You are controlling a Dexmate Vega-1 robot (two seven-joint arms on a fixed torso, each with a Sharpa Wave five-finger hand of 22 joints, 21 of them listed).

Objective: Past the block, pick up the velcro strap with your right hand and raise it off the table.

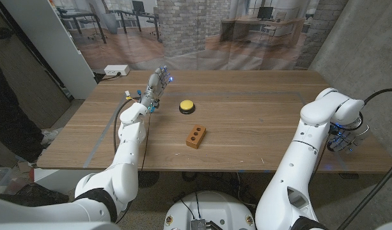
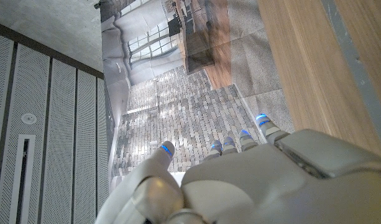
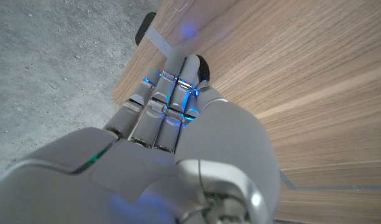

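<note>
centre: brick-shaped block lies alone, bare bench all round it | upper centre: yellow button stands just past the block, apart from it | upper left: left hand raised beside the button, narrowing that side | right half: open wood as far as the right arm and hand

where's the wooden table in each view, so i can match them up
Head view: table fills the middle.
Left wrist view: it runs along the upper right.
Right wrist view: it covers the right side.
Shared landmark: the grey stripe on its surface.
</note>
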